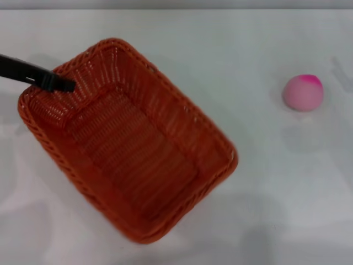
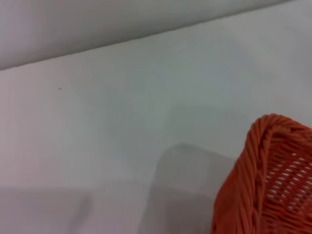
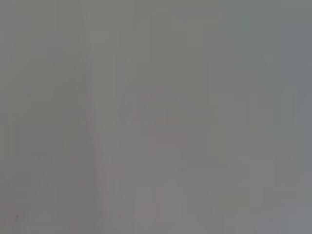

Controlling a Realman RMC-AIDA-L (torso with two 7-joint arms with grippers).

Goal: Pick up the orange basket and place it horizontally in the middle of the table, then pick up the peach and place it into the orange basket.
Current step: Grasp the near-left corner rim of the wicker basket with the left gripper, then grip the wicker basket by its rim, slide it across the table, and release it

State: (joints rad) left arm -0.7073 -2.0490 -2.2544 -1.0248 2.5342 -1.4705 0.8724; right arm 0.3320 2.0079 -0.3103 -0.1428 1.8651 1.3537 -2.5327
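Head view alone shows the peach [image 1: 303,93] lying apart from the empty orange basket [image 1: 127,138], whose corner the left gripper [image 1: 62,84] touches, grip unclear

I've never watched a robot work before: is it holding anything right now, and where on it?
The left gripper sits at the far-left corner rim of the orange basket; whether it grips that rim cannot be told. The peach lies untouched.
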